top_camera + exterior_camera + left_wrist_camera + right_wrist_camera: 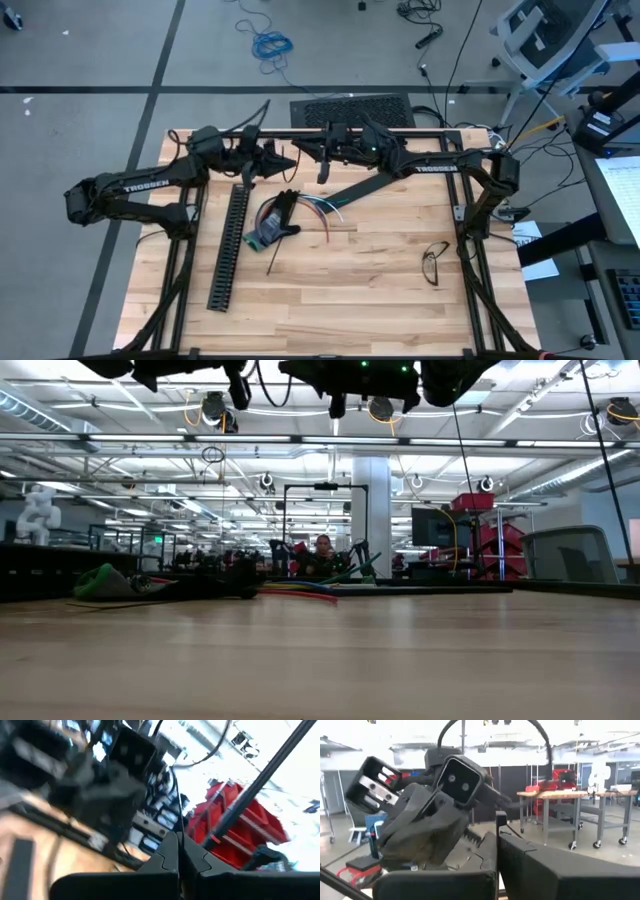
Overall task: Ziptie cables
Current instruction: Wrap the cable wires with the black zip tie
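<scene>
The left gripper (290, 158) hangs at about eleven o'clock from the table's middle, fingers pressed together on a thin black zip tie. Just left of centre lie the cables (290, 213), a loose fan of thin coloured wires spreading toward three o'clock from a dark clump, beside the black slotted channel (230, 245). They look light, limp and prone to splay, so the tight part near the clump seems the best hold. The right gripper (325, 172), at twelve o'clock, is closed on the zip tie too

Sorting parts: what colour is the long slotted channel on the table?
Black; the channel shows best in the high view.
</scene>
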Available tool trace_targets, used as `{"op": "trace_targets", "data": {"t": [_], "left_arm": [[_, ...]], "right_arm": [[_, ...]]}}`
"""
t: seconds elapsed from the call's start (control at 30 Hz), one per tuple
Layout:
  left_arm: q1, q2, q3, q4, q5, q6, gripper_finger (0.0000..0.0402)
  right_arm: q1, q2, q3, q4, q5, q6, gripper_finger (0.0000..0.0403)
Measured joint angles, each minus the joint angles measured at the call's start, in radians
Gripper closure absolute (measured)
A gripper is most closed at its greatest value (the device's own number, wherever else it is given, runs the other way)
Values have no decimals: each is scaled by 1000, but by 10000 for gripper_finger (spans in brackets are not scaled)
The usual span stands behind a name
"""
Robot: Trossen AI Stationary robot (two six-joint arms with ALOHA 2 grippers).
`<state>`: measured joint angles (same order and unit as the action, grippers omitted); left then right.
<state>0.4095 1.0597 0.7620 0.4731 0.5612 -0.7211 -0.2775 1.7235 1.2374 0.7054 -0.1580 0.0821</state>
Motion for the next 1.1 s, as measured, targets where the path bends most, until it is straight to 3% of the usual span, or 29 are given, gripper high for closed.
{"op": "trace_targets", "data": {"t": [0.2,0.43,0.87,1.1], "left_arm": [[10,45,0,12,87,-152,402],[38,46,0,23,93,-192,402],[42,43,0,25,101,-338,402],[42,43,0,26,101,-345,402]], "right_arm": [[0,62,122,-118,-86,-66,403],[-4,60,133,-212,-111,-116,403],[-12,57,133,-180,-110,-128,403],[-11,57,133,-178,-137,-128,403]]}}
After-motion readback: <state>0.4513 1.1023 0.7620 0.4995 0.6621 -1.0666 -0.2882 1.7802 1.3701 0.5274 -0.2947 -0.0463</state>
